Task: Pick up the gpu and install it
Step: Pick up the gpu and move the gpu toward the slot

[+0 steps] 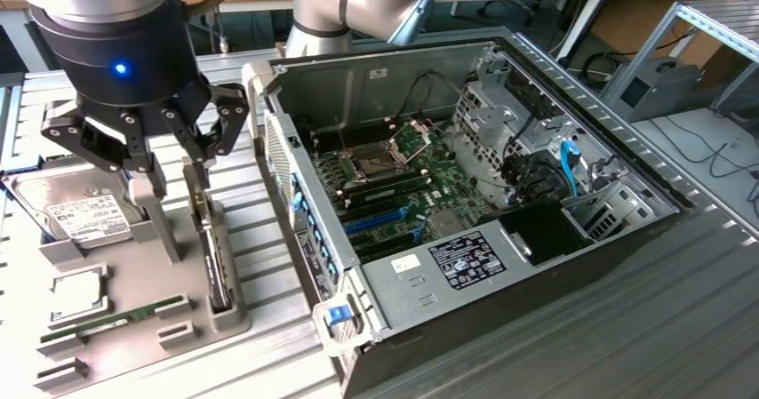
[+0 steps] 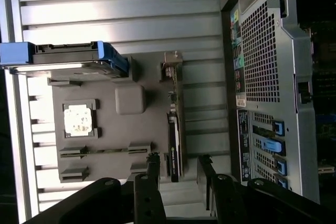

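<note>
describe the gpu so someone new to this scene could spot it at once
On the exterior view's left, beside the open PC case, sits a grey parts tray. The gpu stands on edge along the tray's case-side rim. Unlike the boxy hard drive, square CPU and slim RAM stick, it is a long upright card with a metal bracket end.

Parts tray (image 1: 142,283) beside computer case (image 1: 475,283)
gpu (image 1: 213,257) stands on edge in the tray's case-side slot, gripper (image 1: 166,179) just above

Gpu (image 2: 174,140) bracket silvery metal; holder tray (image 1: 155,270) matt grey plastic; case (image 1: 355,83) bare sheet metal.
</note>
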